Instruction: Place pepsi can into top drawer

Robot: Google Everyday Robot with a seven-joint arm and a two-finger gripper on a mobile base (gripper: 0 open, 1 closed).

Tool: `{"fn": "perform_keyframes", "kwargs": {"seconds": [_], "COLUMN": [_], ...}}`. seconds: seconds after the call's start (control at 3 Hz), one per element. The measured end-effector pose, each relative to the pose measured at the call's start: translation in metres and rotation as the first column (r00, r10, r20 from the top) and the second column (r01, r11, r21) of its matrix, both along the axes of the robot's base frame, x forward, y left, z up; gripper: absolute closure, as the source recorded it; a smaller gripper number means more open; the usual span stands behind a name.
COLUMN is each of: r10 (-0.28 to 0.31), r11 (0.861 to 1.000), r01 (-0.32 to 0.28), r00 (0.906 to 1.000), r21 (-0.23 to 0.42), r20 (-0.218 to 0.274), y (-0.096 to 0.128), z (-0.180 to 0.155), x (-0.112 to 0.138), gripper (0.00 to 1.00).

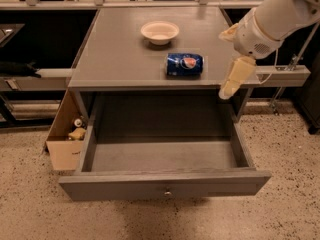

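Grey table (pixel 115 54) bears the things; its top drawer (pixel 125 185) stands open on the near side to receive. My end effector (pixel 230 85) hangs at the table's right edge, wide open. The pepsi can (pixel 184 64) lies on its side just left of it, within reach.

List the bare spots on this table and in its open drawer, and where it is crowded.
The top drawer floor is bare wall to wall. The tabletop is free left of the bowl and pepsi can. The right edge is crowded: the gripper hangs there, beside the can. The cardboard box holds clutter.
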State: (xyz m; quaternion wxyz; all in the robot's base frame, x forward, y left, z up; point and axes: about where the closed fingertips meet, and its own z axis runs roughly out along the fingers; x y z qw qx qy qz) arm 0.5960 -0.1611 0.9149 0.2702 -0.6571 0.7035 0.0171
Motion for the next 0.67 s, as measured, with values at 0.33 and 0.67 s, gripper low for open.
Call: {"fn": "perform_keyframes", "kwargs": {"seconds": [0.33,0.67], "r10": [0.029,0.030], "r11": [0.999,0.996], "r01": [-0.029,-0.029], "r00": [0.9996,0.9994], "r21": [0.046,0.079], "r20": [0.004,-0.018], "y": [0.027,0.042], "z": [-0.011,-0.032], "x": [0.040,0.071], "gripper": [0.00,0.00]}}
